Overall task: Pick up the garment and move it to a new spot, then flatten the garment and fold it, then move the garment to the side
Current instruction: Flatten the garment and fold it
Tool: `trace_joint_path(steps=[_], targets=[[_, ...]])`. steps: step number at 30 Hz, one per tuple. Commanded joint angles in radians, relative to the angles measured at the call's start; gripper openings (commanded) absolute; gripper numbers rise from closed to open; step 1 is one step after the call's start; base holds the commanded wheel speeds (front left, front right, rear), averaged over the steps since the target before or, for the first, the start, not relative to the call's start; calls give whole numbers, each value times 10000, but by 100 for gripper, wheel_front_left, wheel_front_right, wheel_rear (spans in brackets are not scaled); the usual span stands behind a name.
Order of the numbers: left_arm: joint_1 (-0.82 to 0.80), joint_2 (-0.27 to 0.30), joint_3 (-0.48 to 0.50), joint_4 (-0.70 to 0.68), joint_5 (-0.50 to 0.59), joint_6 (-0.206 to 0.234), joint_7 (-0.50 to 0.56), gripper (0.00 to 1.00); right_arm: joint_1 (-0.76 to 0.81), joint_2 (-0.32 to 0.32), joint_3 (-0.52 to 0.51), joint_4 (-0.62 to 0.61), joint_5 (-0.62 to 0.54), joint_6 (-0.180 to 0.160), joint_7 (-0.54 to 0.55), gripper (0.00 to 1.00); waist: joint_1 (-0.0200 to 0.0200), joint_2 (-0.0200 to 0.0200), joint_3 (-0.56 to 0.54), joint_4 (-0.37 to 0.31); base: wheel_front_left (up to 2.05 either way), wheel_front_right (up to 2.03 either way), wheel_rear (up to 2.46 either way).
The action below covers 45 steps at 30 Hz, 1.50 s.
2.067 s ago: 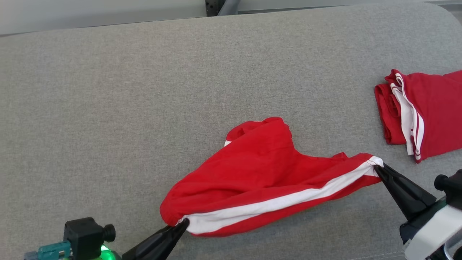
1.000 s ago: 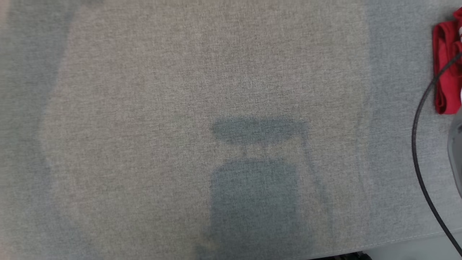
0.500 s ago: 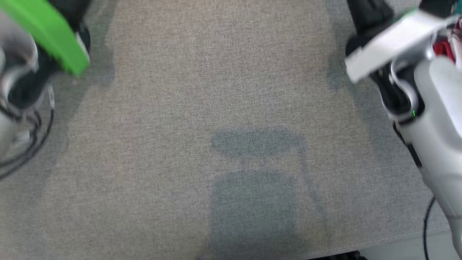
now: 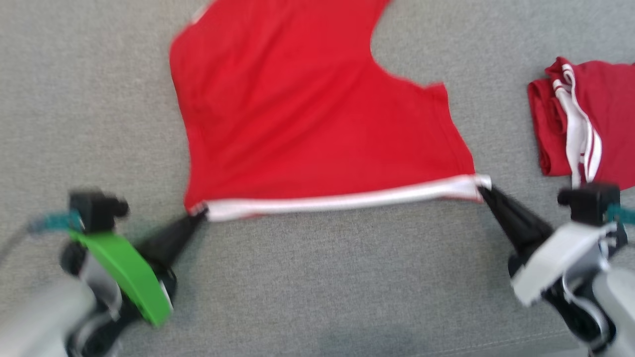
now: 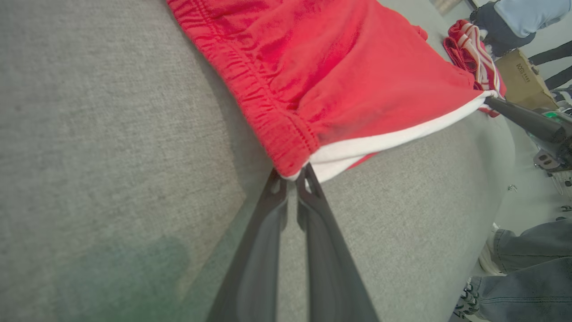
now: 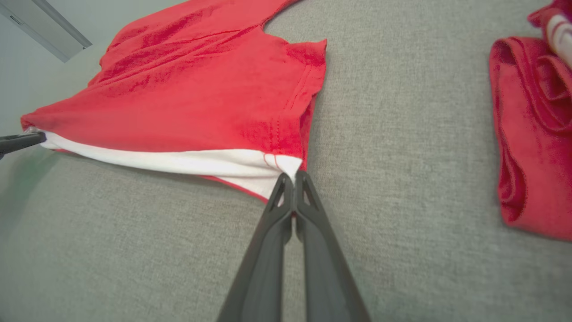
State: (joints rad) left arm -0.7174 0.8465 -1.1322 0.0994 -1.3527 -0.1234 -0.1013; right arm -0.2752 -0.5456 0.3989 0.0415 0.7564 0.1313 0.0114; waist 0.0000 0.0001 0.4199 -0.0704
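The red garment (image 4: 307, 114) lies spread on the grey table (image 4: 322, 287), in the upper middle of the head view, with its white-striped edge along its lower side. Each claw is clamped on one end of this edge: the left claw (image 4: 198, 214) on the waistband corner at lower left, the right claw (image 4: 483, 191) on the hem corner at the right. I judge the corners are held well apart so the edge is pulled straight and the cloth lies flat for folding. Both arms come in low from the bottom corners, fingers slanted up and inward. A folded red cloth (image 4: 603, 124) rests apart at the right edge.
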Motion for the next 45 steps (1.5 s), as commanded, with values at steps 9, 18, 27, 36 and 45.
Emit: trace_joint_path(steps=[9, 18, 27, 36, 45], targets=[[4400, -711, -638, -1433, -213, 1721, -1571, 0, 4294, -186, -488, -320, -55, -12, -649, 0, 0, -1, -3324, 91, 0, 0, 0], [6831, -785, 1273, -3565, 406, 2390, -1633, 0, 6149, -231, -2072, -2279, 345, -9, -272, 0, 0, -1, -3519, 64, 0, 0, 0], [5587, -692, 2381, -3949, -103, 2073, -1297, 0, 3255, 194, -2125, -2357, 358, -8, 537, 0, 0, -1, -1765, 373, 0, 0, 0], [2853, -1126, 3238, -3253, -416, 2509, 103, 0, -1632, 633, -1401, -237, -120, -8, 1264, 0, 0, -1, 159, 1063, 0, 0, 0], [540, -2422, 3084, -1349, -230, 2633, 1155, 0, -5129, 961, -485, 2529, -164, -6, 1622, 0, 0, -1, 1022, 1834, 0, 0, 0]])
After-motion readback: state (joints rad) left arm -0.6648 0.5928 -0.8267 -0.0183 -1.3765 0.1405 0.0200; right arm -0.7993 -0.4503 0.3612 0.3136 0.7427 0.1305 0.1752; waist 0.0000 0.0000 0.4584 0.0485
